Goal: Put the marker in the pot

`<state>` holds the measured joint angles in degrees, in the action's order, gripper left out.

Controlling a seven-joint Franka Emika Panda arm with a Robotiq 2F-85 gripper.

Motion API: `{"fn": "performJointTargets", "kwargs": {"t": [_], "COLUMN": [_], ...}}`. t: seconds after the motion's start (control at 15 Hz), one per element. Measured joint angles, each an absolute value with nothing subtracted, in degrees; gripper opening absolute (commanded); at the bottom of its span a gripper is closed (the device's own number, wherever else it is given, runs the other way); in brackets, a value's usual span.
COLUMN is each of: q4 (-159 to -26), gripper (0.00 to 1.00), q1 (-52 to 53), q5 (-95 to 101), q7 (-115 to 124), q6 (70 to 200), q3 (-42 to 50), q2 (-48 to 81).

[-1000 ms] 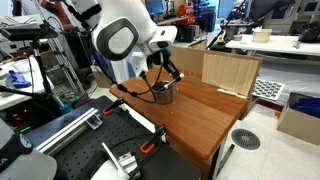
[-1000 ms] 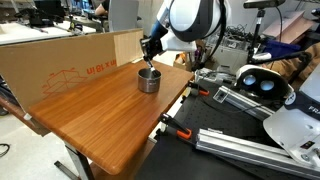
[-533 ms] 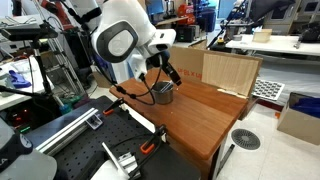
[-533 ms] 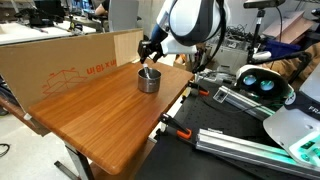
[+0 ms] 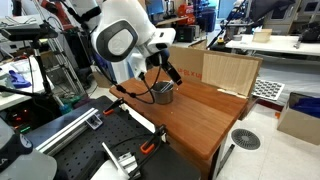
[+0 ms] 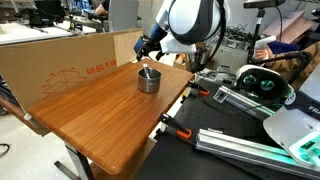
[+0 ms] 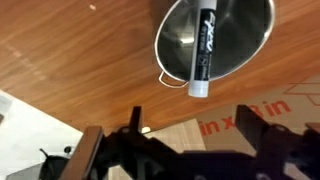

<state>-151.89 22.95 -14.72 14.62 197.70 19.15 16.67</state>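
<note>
In the wrist view the pincer [image 7: 188, 115] shows as a dark outline along the bottom edge, its two fingers spread apart with nothing between them. Straight ahead of it, past the fingertips, stands the pot [image 7: 175, 40], and the marker [image 7: 204, 45] lies in it. The black barrel runs across the steel inside. The pale end nearest the pincer leans on the rim and juts a little beyond it (the far end runs out of the top of the picture). The marker is well clear of both fingers. A thin silver wire loop, the pot's handle, sticks out from the rim on the pincer's side. Under the pot is the wooden table [image 7: 60, 50], and just beyond one fingertip is a cardboard box [image 7: 265, 110] with red lettering. In both exterior views the pincer [image 5: 170, 77] [image 6: 146, 55] hangs above the pot [image 5: 163, 93] [image 6: 148, 82], near it but not touching. The pot stands on the table [image 6: 100, 115] close to the cardboard box [image 6: 60, 65]. In one of these views the marker is small but can be made out in the pot.
</note>
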Motion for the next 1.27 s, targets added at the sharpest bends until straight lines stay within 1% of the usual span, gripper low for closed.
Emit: {"fn": "performJointTargets", "kwargs": {"t": [0.2,0.6,1.27], "q4": [-151.22,-148.97,-149.03], "gripper": [1.00,1.00,1.00], "q1": [24.57,28.96,29.15], "q5": [-16.82,-20.81,-20.92], "q7": [14.62,14.48,14.48], "q6": [196.56,191.22,190.85], "q3": [20.08,24.75,24.85], "q2": [14.51,9.49,9.43]}}
